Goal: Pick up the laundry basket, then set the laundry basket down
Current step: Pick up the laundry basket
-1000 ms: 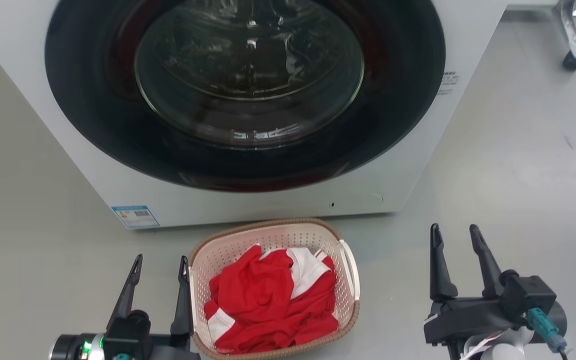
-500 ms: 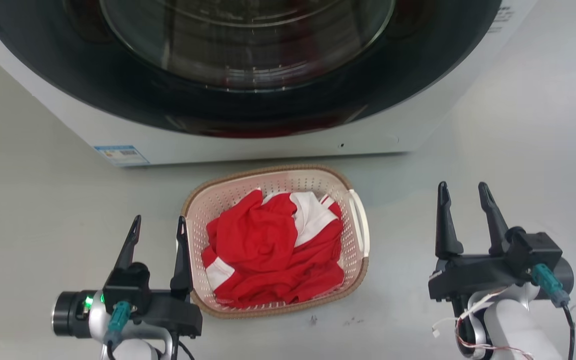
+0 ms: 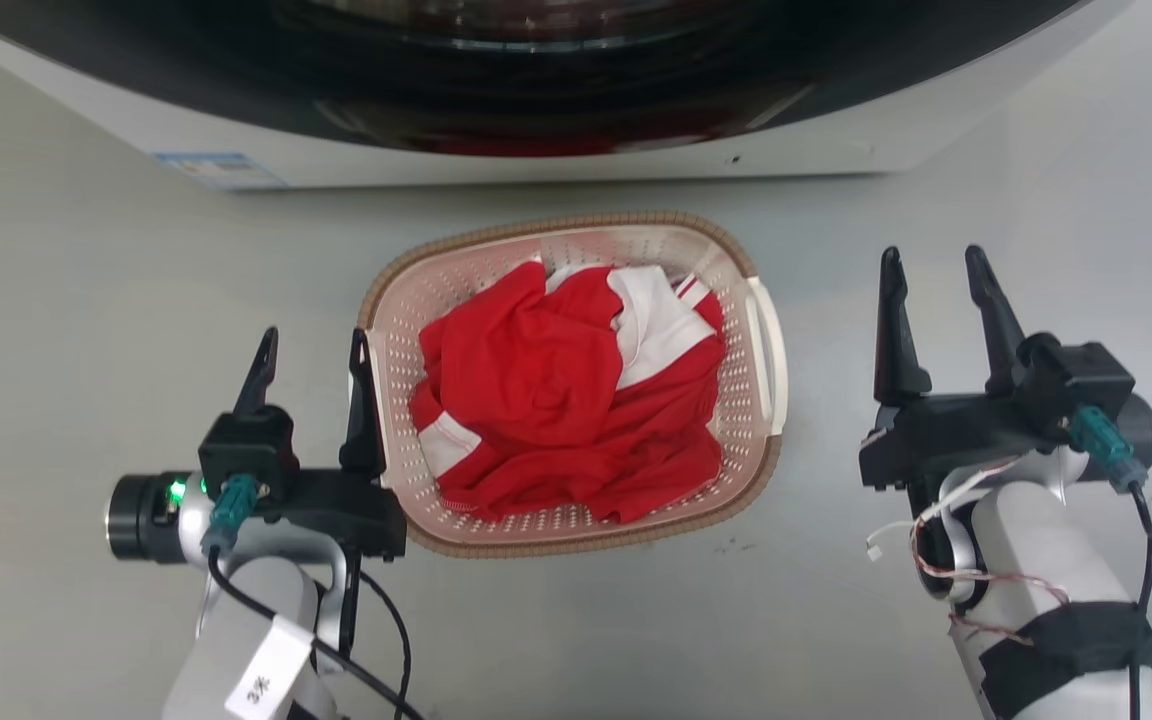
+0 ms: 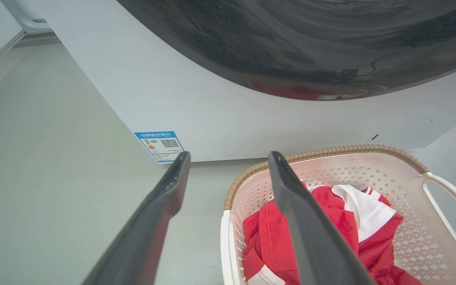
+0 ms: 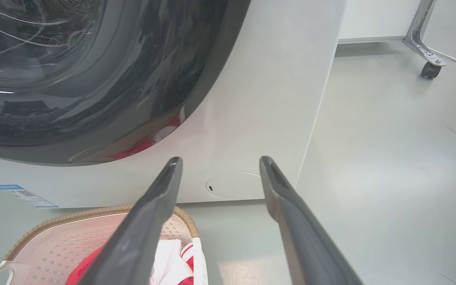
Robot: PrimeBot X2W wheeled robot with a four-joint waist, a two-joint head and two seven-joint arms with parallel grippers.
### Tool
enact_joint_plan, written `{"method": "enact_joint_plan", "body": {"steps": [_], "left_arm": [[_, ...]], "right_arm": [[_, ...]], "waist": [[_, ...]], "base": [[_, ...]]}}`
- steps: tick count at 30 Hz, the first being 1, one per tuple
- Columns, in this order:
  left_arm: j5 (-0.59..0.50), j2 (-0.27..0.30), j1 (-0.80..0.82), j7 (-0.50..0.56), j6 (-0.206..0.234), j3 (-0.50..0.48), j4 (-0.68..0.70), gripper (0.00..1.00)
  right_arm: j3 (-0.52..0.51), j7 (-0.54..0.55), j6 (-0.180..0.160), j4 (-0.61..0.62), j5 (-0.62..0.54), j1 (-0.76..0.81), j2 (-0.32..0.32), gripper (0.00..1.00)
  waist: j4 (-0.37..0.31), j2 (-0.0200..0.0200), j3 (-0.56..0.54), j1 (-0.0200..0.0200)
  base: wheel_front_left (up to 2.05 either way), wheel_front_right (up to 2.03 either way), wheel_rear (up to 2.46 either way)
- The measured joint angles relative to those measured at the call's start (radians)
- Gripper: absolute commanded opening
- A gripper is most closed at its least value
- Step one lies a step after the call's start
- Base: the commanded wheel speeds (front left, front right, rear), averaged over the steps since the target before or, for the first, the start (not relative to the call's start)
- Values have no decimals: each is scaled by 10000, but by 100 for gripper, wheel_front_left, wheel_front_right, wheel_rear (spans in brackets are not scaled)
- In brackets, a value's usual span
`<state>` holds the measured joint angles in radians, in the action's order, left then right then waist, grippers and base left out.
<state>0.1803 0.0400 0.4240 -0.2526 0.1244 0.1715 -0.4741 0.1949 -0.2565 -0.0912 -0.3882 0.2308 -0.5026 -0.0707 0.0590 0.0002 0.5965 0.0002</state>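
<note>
Lighting: bright, even, diffuse, probably from overhead. Shadows: soft, faint, beneath the laundry basket (image 3: 741, 400) on the grey floor (image 3: 86, 330). Glare: pale sheen on the floor; curved reflections in the dark washing machine door (image 5: 73, 59). Focus: head view sharp; near fingers (image 4: 311, 237) in both wrist views soft. Distortion: wide-angle bending of straight edges toward wrist-view borders

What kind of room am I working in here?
Likely a laundry area, perhaps a test space: a front-loading washing machine stands on a smooth grey floor, and a laundry basket of red and white clothes sits before it.
</note>
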Motion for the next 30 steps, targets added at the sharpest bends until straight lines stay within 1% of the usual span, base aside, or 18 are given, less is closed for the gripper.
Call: {"method": "enact_joint_plan", "body": {"steps": [7,10,15,19,27,30], "left_arm": [[128,-38,1044,0,-15,82,-635,100],[222,-46,1423,0,-25,163,-963,100],[656,-82,1729,0,-25,412,-1486,100],[800,-82,1901,0,-102,610,-1904,100],[1356,-90,2160,0,-117,886,-2673,100],[1453,-90,2291,0,-198,970,-2936,100]], "right_arm": [[15,-2,50,-506,-190,-929,-36,100],[12,-2,123,-809,-201,-1220,-44,100],[19,-2,140,-1281,-203,-1469,-50,100],[77,0,180,-1632,-203,-1610,-50,100],[267,-2,297,-2226,-203,-2013,-46,100],[351,-2,299,-2416,-203,-2120,-42,100]], "waist": [[197,0,1049,-1],[273,1,1475,0],[381,0,2053,0],[444,1,2376,-1],[480,0,2773,-2],[477,-1,2910,-2]], "base": [[0,0,0],[0,0,0],[0,0,0],[0,0,0],[0,0,0],[0,0,0]]}}
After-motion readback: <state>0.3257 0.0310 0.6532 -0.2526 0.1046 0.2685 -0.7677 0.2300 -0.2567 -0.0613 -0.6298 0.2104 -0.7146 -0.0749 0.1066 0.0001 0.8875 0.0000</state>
